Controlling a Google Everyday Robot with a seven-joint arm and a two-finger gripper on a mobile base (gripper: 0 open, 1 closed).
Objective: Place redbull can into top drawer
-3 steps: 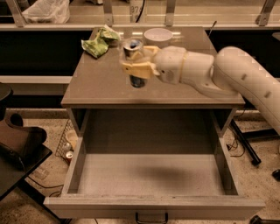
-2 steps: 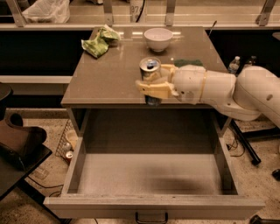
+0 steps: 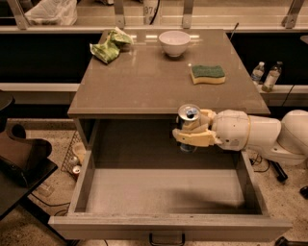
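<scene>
Claw [image 3: 186, 130] with redbull can [image 3: 188, 115] above roomy top drawer [image 3: 144, 192] floor.

A grey-brown counter [image 3: 144, 81] stands on a speckled pale floor [image 3: 288, 202], its top glossy with reflected light at the back. Behind it runs a pale ledge with metal uprights [image 3: 187, 12]. Two bottles [image 3: 272, 77] stand to the right and a dark chair [image 3: 21, 158] to the left. The gripper [image 3: 188, 129] hovers just before the counter's front edge.

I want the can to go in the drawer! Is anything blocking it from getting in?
Nothing visible is in the way. The gripper is shut on the redbull can, holding it just past the tabletop edge, above the open top drawer. The drawer floor beneath shows no objects.
</scene>
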